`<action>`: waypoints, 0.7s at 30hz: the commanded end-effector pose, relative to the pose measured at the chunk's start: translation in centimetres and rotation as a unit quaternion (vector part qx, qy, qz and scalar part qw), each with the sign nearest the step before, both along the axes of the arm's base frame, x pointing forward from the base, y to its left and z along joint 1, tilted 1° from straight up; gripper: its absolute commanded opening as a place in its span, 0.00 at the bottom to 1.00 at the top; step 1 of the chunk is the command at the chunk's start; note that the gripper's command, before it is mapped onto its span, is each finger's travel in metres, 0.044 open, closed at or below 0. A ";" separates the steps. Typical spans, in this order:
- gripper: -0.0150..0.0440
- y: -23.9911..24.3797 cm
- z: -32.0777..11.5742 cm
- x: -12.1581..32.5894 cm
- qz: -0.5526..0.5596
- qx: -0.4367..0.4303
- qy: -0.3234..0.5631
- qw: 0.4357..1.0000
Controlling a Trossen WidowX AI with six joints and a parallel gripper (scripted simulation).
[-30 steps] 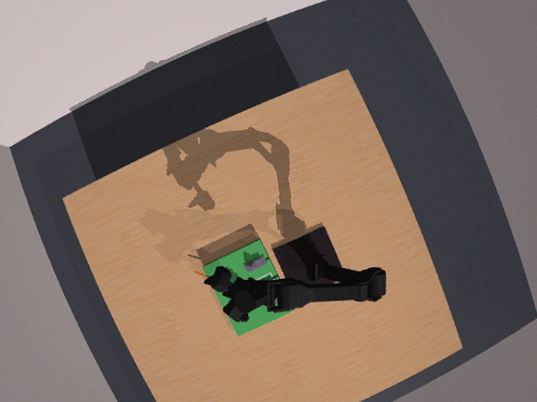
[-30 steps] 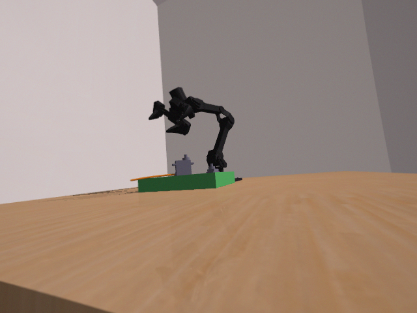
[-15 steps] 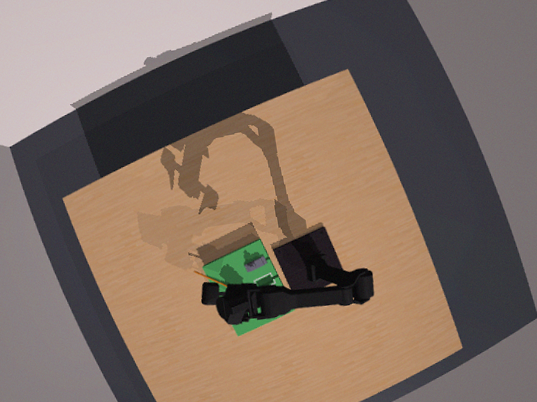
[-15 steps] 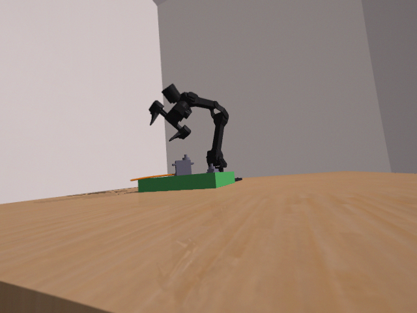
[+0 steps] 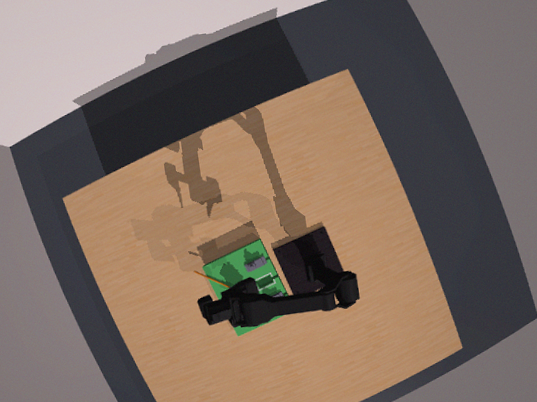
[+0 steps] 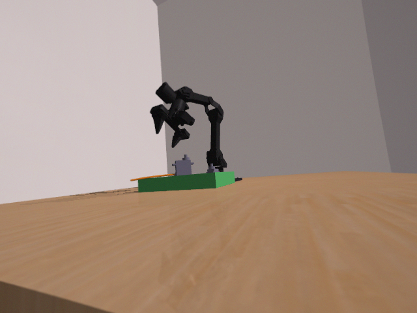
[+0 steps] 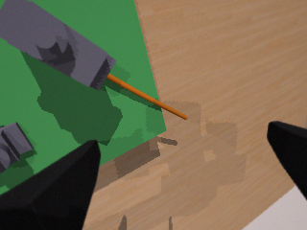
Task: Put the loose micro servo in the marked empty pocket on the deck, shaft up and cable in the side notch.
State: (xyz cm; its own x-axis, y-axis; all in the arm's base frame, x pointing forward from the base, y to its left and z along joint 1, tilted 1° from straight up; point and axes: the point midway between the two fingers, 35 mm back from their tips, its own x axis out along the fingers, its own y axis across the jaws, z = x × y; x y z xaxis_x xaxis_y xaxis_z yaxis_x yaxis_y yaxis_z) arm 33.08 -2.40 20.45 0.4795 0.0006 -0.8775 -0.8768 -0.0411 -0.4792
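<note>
The loose grey micro servo stands upright on the green deck, its output shaft up and its ears well above the deck. Its orange cable reaches out past the deck's edge. In the top view the arm hides the servo's body. The marked pocket, dark green inside a white outline, is empty. My gripper is open and empty, tilted, above the servo and off toward its cable side.
A seated grey servo sits on the deck on one side of the pocket, and another shows partly beneath the arm on the other side. A dark square plate lies beside the deck. Arm shadows fall across the wooden table.
</note>
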 end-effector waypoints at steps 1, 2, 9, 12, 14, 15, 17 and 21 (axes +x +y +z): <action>1.00 0.5 -0.8 0.0 0.052 -0.023 0.036 0.998; 1.00 0.6 -1.0 0.0 0.065 -0.028 0.044 0.996; 1.00 1.5 -2.1 -0.3 0.161 -0.059 0.102 0.980; 1.00 1.9 -2.5 -0.5 0.202 -0.069 0.125 0.969; 1.00 2.1 -2.7 -0.6 0.229 -0.075 0.140 0.960; 1.00 2.3 -2.8 -0.7 0.242 -0.078 0.147 0.956; 1.00 2.5 -3.1 -0.8 0.270 -0.084 0.162 0.946; 1.00 2.9 -3.5 -1.1 0.324 -0.092 0.190 0.922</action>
